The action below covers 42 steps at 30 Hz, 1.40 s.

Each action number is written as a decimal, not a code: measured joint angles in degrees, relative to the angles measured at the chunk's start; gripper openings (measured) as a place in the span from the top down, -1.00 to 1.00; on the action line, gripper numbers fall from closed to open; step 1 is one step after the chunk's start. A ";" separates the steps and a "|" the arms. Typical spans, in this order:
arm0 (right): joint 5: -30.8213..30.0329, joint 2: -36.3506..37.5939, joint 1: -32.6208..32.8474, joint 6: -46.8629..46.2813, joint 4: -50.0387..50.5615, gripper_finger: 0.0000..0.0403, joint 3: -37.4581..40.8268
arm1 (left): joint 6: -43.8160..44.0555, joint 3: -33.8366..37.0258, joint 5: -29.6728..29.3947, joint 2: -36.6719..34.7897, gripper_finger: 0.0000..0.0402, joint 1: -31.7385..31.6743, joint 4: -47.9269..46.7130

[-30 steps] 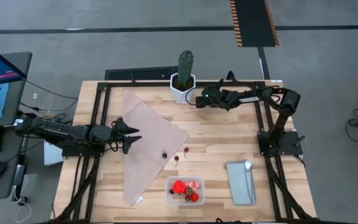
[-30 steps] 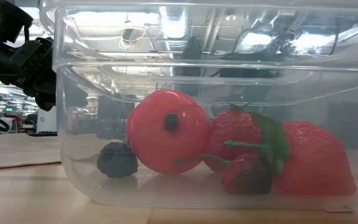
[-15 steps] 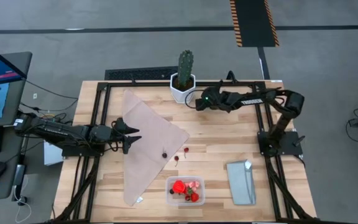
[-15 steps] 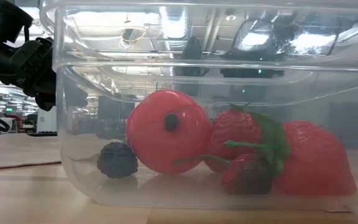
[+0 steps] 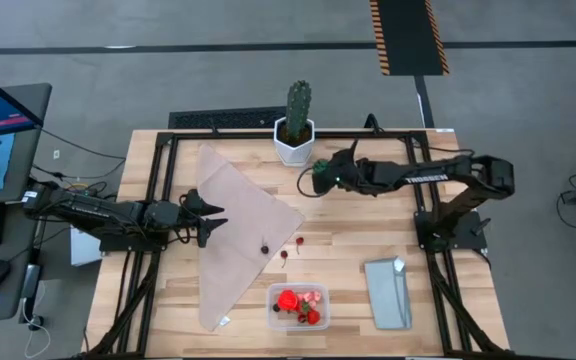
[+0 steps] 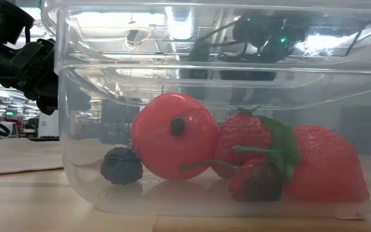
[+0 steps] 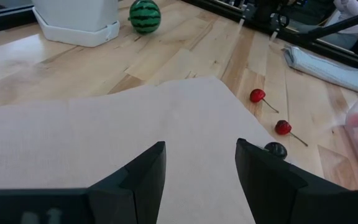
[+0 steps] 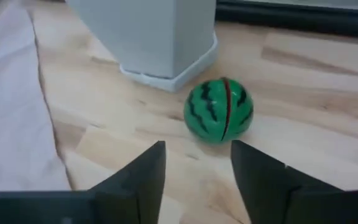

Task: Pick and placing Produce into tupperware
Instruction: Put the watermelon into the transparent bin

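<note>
The clear tub (image 5: 299, 305) stands near the table's front edge and holds red strawberries (image 6: 321, 164), a red round fruit (image 6: 172, 135) and a dark berry (image 6: 122, 165). Two red cherries (image 5: 299, 240) lie on the wood and a dark one (image 5: 265, 249) on the beige cloth (image 5: 238, 230). The green striped ball (image 8: 219, 118) rests on the wood beside the white cactus pot (image 8: 154, 37); it also shows in the left wrist view (image 7: 145, 15). My right gripper (image 8: 197, 155) is open, just short of the ball. My left gripper (image 7: 199, 146) is open over the cloth's left part.
The tall cactus in its pot (image 5: 296, 125) stands at the far edge, close to my right gripper (image 5: 313, 178). The grey-blue folded cloth (image 5: 388, 292) lies right of the tub. A black frame runs along the table's edges.
My right gripper has gone up and a little toward the near edge, still close to the cactus pot. My left arm, the fruits and the tub have kept still.
</note>
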State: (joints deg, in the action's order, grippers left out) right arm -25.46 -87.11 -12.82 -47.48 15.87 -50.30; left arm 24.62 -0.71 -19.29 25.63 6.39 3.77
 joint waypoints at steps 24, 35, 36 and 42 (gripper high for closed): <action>10.54 -8.52 -10.80 2.40 -8.77 -0.96 -0.14 | 0.02 0.00 0.02 -0.01 0.09 0.00 0.00; 15.39 -15.50 -11.71 1.43 -8.75 -0.91 -2.22 | 0.02 0.00 0.00 -0.01 0.09 0.00 0.00; 15.50 -15.43 -11.71 1.59 -8.80 -0.89 -2.43 | 0.02 0.00 0.00 0.00 0.09 0.00 -0.01; 15.26 -15.43 -11.58 4.08 -9.08 -0.54 -3.40 | 0.02 0.00 0.00 -0.01 0.09 0.00 0.00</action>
State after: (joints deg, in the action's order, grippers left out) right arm -10.20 -102.54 -24.40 -43.40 6.79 -53.70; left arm 24.64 -0.71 -19.29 25.61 6.39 3.77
